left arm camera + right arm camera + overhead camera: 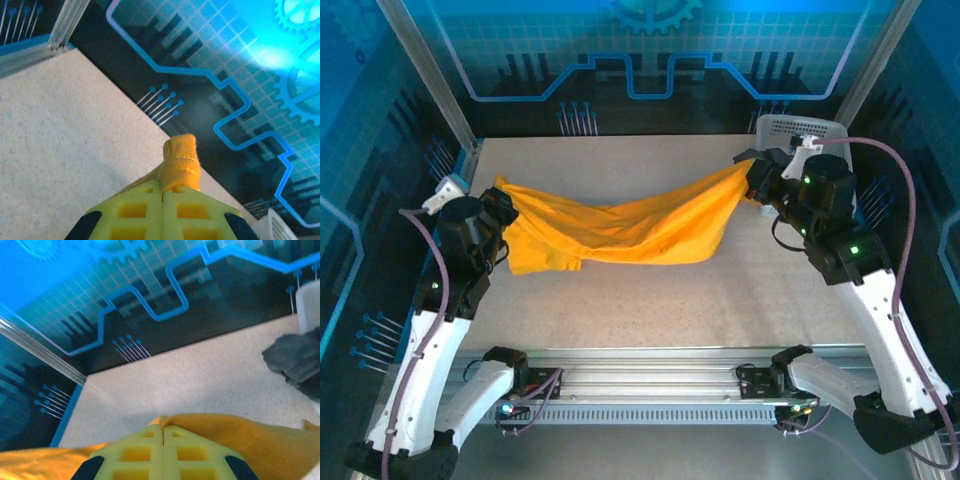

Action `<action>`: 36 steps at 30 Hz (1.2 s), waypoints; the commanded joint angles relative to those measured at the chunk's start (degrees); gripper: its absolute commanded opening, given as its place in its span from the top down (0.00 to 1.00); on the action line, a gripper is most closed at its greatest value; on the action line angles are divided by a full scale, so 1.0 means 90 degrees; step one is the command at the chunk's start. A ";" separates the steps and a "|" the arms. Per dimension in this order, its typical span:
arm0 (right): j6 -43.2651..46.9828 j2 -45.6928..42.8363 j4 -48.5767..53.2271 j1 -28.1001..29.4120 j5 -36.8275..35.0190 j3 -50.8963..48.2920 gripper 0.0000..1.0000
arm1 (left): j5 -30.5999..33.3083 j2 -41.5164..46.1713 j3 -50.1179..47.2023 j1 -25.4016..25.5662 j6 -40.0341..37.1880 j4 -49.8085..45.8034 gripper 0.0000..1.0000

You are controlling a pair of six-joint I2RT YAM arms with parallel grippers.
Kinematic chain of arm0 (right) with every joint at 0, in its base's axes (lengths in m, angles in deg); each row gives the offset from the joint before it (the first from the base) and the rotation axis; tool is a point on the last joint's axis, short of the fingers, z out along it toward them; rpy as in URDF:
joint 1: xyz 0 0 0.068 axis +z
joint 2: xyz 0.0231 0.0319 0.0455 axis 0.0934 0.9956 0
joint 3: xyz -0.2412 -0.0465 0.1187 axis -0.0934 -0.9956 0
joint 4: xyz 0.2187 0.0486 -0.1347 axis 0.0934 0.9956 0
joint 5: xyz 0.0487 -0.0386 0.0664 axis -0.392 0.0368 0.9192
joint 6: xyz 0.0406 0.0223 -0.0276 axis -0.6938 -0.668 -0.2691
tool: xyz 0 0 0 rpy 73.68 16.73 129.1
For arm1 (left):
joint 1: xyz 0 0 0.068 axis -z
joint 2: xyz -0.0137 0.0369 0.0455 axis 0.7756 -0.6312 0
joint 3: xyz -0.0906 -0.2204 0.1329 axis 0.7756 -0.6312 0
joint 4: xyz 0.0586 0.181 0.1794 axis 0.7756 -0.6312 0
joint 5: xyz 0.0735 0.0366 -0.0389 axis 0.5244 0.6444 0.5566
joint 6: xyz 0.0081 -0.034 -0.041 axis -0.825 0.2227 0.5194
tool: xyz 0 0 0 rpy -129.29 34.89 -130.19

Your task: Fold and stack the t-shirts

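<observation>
left pincer (506,203) and right pincer (748,172) clamp a sagging orange t-shirt (620,232).

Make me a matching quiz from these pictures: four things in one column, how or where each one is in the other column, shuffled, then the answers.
Things
1. orange shirt
2. grey shirt
3. basket
4. left pincer

States
A. white, at the far right corner of the table
B. shut on a bunched bit of orange cloth
C. held at both ends, sagging in the middle
D. crumpled over the edge of the basket

Pairs: 1-C, 2-D, 3-A, 4-B
</observation>
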 commanded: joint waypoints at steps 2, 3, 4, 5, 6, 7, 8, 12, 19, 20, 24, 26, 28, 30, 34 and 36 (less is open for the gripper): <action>0.0153 0.0320 -0.0546 -0.0034 -0.0203 0.0051 1.00 | 0.0589 -0.0760 0.0473 -0.0112 -0.0375 0.0827 1.00; 0.0111 0.0597 -0.0549 -0.0090 -0.0186 0.0153 1.00 | 0.0483 -0.1043 0.0598 -0.0259 -0.0252 0.0836 1.00; 0.0084 0.0892 -0.0497 -0.0131 -0.0154 0.0298 1.00 | 0.0333 -0.1358 0.0718 -0.0418 -0.0070 0.0822 1.00; 0.0067 0.1201 -0.0484 -0.0169 -0.0098 0.0411 1.00 | 0.0175 -0.1621 0.0767 -0.0564 0.0053 0.0871 1.00; 0.0023 0.1573 -0.0434 -0.0195 -0.0086 0.0552 1.00 | -0.0012 -0.1936 0.0800 -0.0706 0.0148 0.0935 1.00; -0.0039 0.1912 -0.0356 -0.0224 -0.0082 0.0686 1.00 | -0.0123 -0.2246 0.0831 -0.0815 0.0202 0.0940 1.00; -0.0102 0.2359 -0.0262 -0.0250 -0.0005 0.0865 0.92 | -0.0205 -0.2549 0.0820 -0.0908 0.0196 0.0953 1.00; -0.0313 0.4311 0.1002 -0.0368 0.0574 0.2179 0.53 | -0.1243 -0.3511 0.0853 -0.1450 0.0386 0.0649 0.65; -0.0571 0.4631 0.1726 0.0013 0.0140 0.1725 0.40 | -0.1489 -0.3703 0.0496 -0.1793 0.0137 -0.0535 0.41; -0.0670 0.4482 0.1716 0.0080 0.0189 0.1386 0.40 | -0.1496 -0.3655 0.0355 -0.1840 0.0148 -0.0589 0.41; -0.1197 0.3560 0.1604 0.0539 0.0693 -0.0456 0.45 | -0.1544 -0.3548 -0.0197 -0.1866 0.0204 -0.0759 0.41; -0.1345 0.3137 0.1663 0.0855 0.0986 -0.1298 0.46 | -0.1590 -0.3601 -0.0360 -0.1866 0.0302 -0.0898 0.42; -0.1259 0.2931 0.1924 0.1133 0.1314 -0.1940 0.46 | -0.1656 -0.3636 -0.0492 -0.1866 0.0366 -0.0994 0.43; -0.1102 0.2975 0.2276 0.1281 0.1580 -0.2356 0.45 | -0.1746 -0.3603 -0.0592 -0.1853 0.0445 -0.0995 0.45; -0.1031 0.2897 0.2171 0.1294 0.2202 -0.3198 0.45 | -0.1865 -0.3578 -0.0635 -0.1756 0.0565 -0.1023 0.47; -0.1031 0.2923 0.1991 0.1186 0.2342 -0.3374 0.45 | -0.1903 -0.3578 -0.0602 -0.1687 0.0588 -0.1013 0.48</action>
